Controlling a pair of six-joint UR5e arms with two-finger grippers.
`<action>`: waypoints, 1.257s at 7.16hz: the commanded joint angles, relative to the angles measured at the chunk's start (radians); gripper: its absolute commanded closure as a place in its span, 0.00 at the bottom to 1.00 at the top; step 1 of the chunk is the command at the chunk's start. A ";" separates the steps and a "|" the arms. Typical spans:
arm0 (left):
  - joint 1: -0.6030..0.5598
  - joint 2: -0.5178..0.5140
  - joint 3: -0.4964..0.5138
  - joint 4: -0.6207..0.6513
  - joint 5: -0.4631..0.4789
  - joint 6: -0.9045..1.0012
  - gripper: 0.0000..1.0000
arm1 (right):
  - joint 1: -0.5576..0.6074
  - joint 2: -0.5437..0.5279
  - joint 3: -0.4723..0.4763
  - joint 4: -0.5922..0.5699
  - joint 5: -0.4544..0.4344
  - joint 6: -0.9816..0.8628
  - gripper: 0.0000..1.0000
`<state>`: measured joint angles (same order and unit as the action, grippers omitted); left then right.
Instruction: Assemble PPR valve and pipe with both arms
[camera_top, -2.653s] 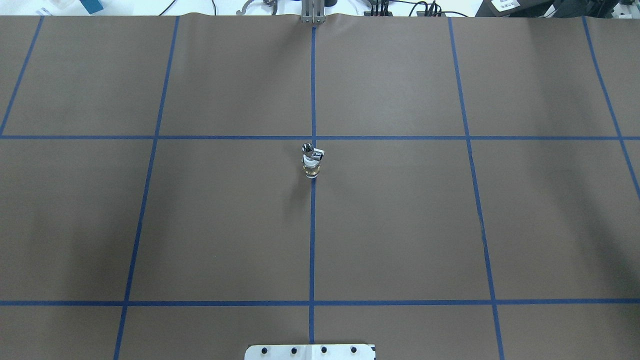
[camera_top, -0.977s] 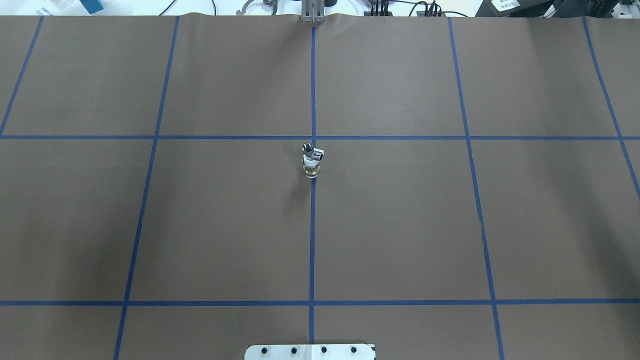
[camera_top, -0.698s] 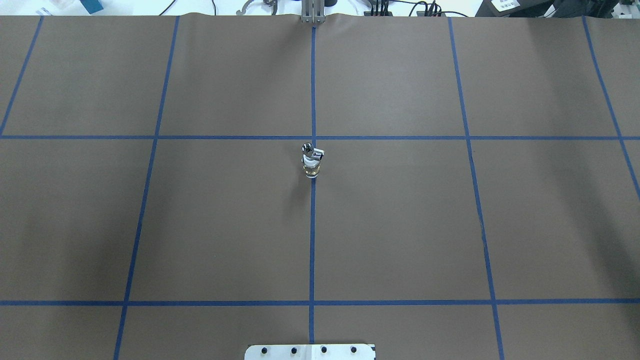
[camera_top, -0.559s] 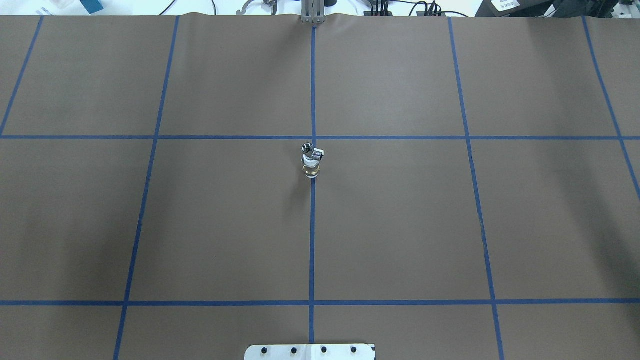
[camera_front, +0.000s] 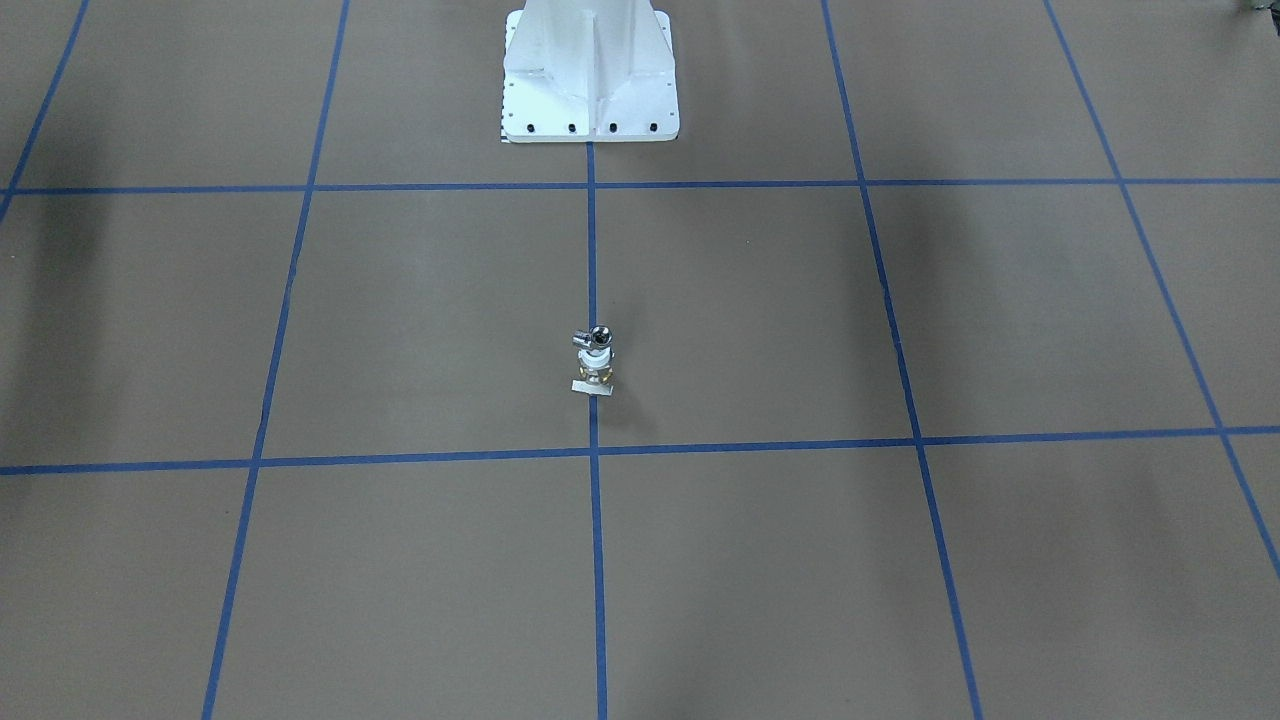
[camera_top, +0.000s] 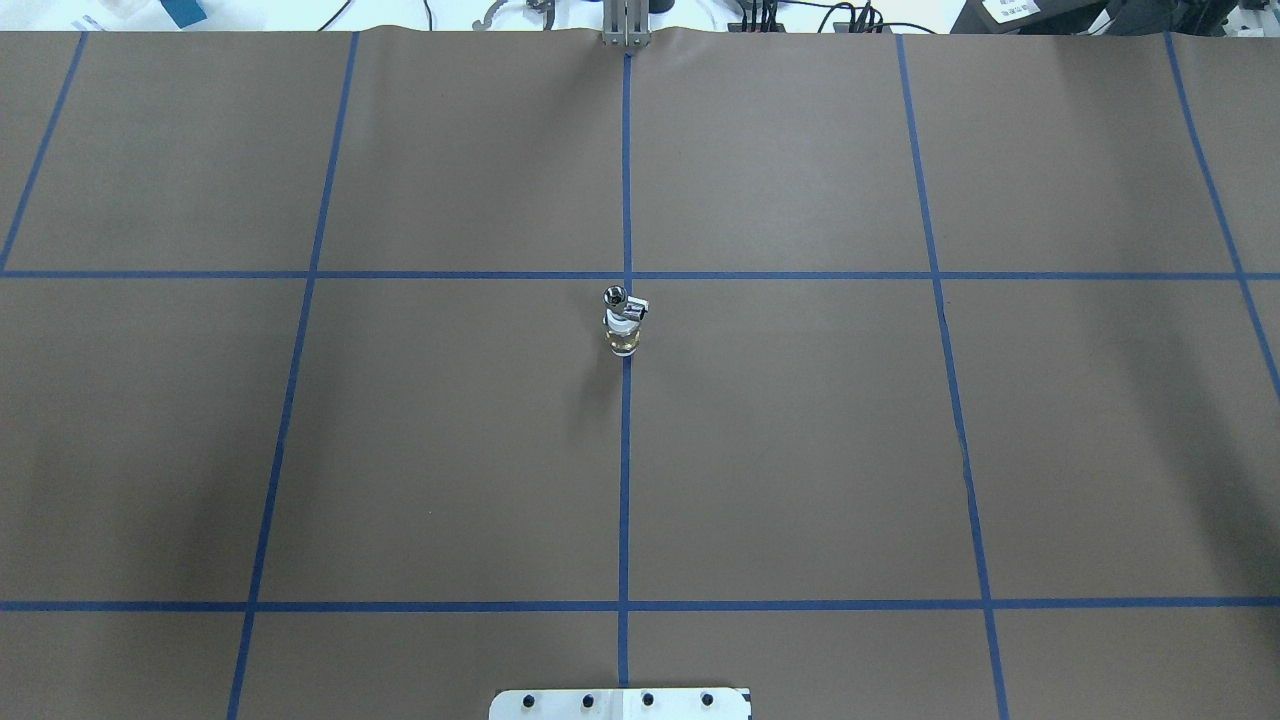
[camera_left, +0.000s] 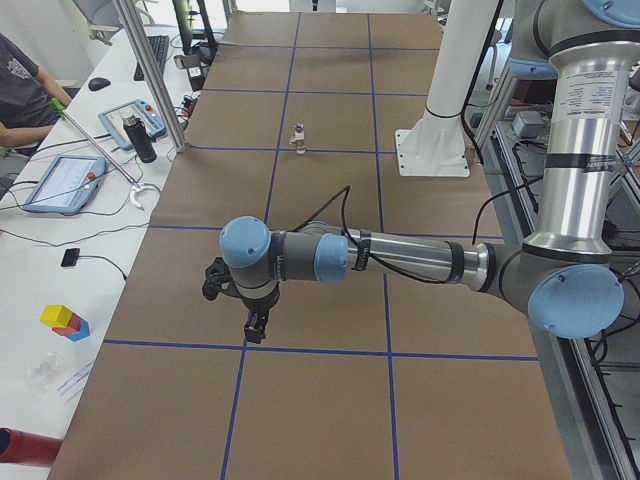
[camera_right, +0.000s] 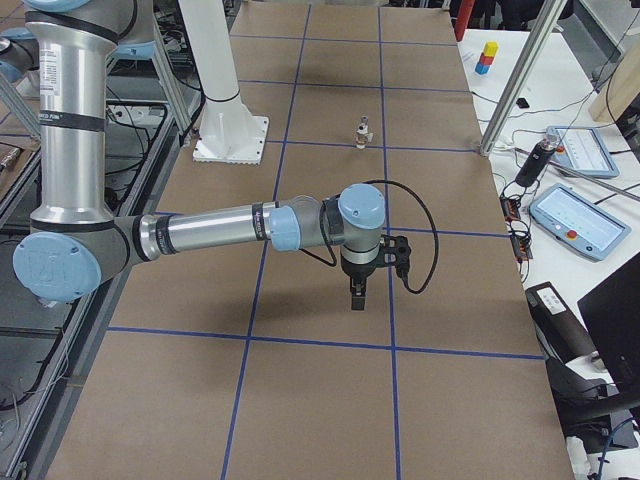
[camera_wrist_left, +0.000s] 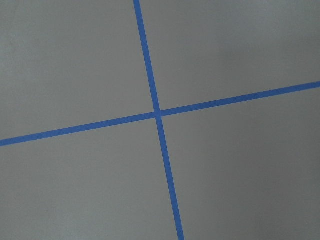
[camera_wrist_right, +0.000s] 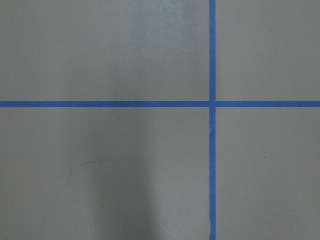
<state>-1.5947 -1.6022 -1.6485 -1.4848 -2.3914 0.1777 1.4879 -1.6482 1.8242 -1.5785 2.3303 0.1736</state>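
Note:
The PPR valve (camera_top: 624, 338) stands upright on the centre tape line, white collar over a brass middle. The shiny pipe (camera_top: 615, 296) sits on top of it, open end up; the same stack shows as the valve (camera_front: 597, 368) and the pipe (camera_front: 599, 336) in the front view. No gripper is near it. The left gripper (camera_left: 255, 325) hangs over the table's left end and the right gripper (camera_right: 357, 295) over its right end, each pointing down. I cannot tell whether either is open or shut. Both wrist views show only brown paper and blue tape.
The white pedestal base (camera_front: 590, 80) is bolted behind the stack. Blue tape (camera_top: 625, 450) divides the brown table into squares. Beyond the far edge stand aluminium posts (camera_left: 150, 80), tablets (camera_left: 62, 180) and coloured blocks (camera_left: 66, 321); a seated person (camera_left: 18, 85) is at the desk.

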 joint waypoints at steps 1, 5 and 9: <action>-0.014 0.005 -0.007 -0.002 0.000 -0.001 0.00 | 0.000 -0.001 0.000 0.000 0.000 0.000 0.00; -0.018 0.014 -0.043 0.001 0.003 -0.004 0.00 | -0.001 0.002 -0.002 0.000 0.000 0.000 0.00; -0.018 0.018 -0.042 0.001 0.009 -0.001 0.00 | -0.001 0.005 0.000 0.000 0.000 0.000 0.00</action>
<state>-1.6115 -1.5874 -1.6907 -1.4833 -2.3831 0.1739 1.4867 -1.6437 1.8238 -1.5785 2.3301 0.1734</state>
